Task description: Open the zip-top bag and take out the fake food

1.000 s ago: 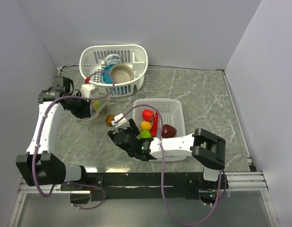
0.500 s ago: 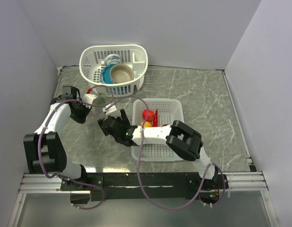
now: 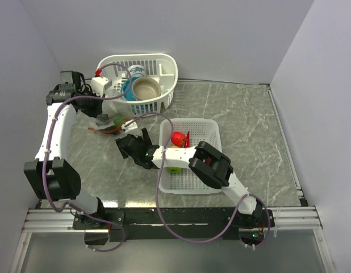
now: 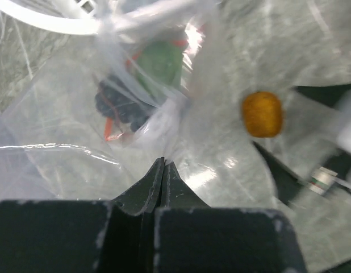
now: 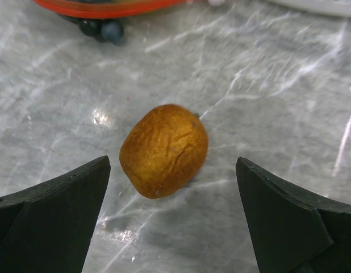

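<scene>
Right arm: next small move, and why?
Probably lower the right gripper and close on the orange-brown fruit. It lies loose on the table, centred between the open fingers, outside the zip-top bag that the left gripper pinches.

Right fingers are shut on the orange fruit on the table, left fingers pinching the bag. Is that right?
Not quite. The right fingers are open, one on each side of the fruit with a gap to it, as the right wrist view shows. The fruit does lie on the table, and the left fingers do pinch the bag.
</scene>
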### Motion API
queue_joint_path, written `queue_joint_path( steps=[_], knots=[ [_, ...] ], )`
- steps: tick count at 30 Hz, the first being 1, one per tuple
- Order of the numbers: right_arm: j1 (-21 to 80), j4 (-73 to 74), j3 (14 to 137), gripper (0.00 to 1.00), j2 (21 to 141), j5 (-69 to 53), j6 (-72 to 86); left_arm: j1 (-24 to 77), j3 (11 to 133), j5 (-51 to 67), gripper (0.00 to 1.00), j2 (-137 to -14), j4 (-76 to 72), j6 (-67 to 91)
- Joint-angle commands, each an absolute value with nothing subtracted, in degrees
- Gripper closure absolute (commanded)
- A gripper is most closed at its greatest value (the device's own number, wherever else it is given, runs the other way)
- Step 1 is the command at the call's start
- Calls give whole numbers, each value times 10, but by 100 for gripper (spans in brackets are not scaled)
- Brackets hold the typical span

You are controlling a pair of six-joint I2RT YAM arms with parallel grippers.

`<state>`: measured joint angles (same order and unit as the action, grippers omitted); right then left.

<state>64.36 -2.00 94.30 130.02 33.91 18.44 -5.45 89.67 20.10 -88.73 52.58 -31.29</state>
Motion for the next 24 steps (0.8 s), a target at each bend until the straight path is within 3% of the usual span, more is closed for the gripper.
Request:
queue_joint_path(
  steps=[1, 15, 24],
  knots=[
    [641, -3, 975, 0, 1316, 325, 201, -48, 929, 253, 99, -830, 601, -297],
    [629, -30, 986, 13, 1331, 330, 181, -42, 976, 258, 99, -759, 709, -308],
    [628, -74, 937, 46, 1298, 331, 171, -43, 1089, 259, 99, -759, 777, -301]
  ],
)
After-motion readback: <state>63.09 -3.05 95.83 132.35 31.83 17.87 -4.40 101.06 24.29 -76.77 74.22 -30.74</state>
